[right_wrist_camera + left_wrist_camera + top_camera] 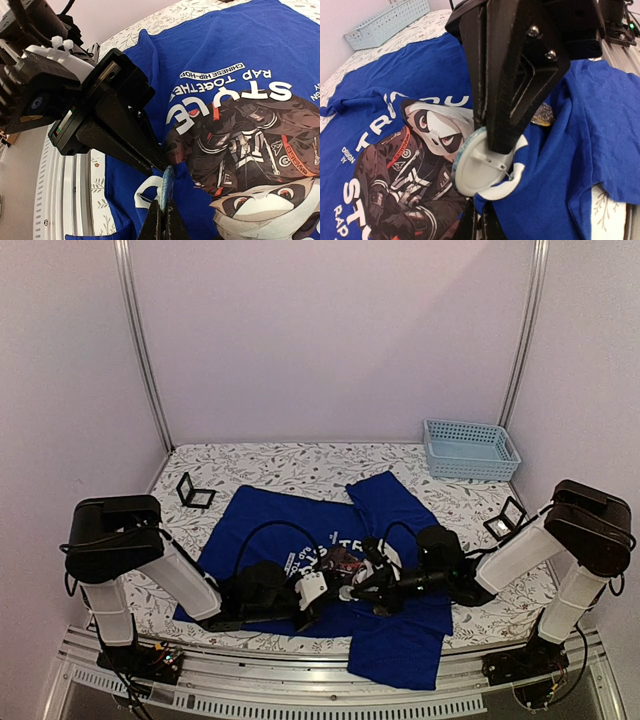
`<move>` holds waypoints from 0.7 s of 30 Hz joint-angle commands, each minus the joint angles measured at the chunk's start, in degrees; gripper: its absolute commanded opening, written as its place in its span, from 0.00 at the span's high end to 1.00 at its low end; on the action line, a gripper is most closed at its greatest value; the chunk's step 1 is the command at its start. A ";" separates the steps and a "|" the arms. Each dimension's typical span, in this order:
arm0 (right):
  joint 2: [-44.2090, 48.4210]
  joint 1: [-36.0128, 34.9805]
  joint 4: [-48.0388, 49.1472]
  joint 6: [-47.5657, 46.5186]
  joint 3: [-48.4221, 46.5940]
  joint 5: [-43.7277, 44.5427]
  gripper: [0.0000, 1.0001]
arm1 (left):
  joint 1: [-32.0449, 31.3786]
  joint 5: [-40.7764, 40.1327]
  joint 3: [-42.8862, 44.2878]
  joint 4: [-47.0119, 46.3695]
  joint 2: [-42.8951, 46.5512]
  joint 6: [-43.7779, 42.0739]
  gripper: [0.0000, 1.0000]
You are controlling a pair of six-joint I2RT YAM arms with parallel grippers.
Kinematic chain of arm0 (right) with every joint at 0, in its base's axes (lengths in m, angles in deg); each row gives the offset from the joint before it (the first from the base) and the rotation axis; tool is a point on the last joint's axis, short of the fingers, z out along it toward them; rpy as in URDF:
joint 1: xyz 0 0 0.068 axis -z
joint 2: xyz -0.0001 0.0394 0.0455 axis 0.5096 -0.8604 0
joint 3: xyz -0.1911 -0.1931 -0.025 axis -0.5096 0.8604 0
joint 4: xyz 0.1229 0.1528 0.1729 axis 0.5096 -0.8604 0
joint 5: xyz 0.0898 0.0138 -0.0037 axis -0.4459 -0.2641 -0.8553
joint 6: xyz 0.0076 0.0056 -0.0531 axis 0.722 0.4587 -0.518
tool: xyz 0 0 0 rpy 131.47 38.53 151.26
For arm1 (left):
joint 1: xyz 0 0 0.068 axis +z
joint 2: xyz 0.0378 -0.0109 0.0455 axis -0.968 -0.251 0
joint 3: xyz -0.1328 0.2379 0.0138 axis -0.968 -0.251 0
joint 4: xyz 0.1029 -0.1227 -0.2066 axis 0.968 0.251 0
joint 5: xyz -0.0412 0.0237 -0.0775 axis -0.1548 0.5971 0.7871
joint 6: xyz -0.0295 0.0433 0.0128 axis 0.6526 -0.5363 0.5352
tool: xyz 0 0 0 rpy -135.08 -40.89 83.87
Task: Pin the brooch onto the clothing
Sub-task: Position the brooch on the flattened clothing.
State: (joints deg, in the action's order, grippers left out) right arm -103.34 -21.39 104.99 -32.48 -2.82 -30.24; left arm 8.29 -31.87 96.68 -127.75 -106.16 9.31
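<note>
The royal-blue T-shirt [270, 515] lies flat on the table with its panda print face up, also seen in the left wrist view [420, 65] and the right wrist view [225, 40]. My right gripper [164, 207] is shut on the rim of a round brooch [167, 182], held edge-on. In the left wrist view the brooch [477, 172] shows its white back, its thin pin touching a raised fold of shirt. My left gripper [481, 222] is shut on that fold just below the brooch. Both grippers meet over the shirt's lower chest, left [328, 592] and right [354, 592].
A light-blue basket [470, 448] stands at the back right. Small black-framed squares lie at the left [195, 490] and the right [505, 520] of the shirt. The floral cloth [300, 460] covers the table. A metal rail [300, 695] runs along the near edge.
</note>
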 commanded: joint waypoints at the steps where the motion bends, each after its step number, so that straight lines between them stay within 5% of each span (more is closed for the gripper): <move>1: 0.92 -4.95 4.35 2.13 -1.05 -7.24 1.00 | 0.80 -2.38 2.61 -4.71 2.18 2.35 1.00; 13: 5.59 -5.45 2.82 5.61 -0.78 4.67 1.00 | 0.86 -4.48 3.04 -1.56 4.26 12.80 0.98; 21: 5.44 -5.86 2.68 6.93 -0.84 4.75 1.00 | 0.86 0.20 4.79 -0.86 3.45 17.71 1.00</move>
State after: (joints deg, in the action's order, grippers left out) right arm -99.01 -24.21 104.55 -27.30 -2.82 -20.53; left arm 8.61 -33.25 97.38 -125.39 -103.10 23.30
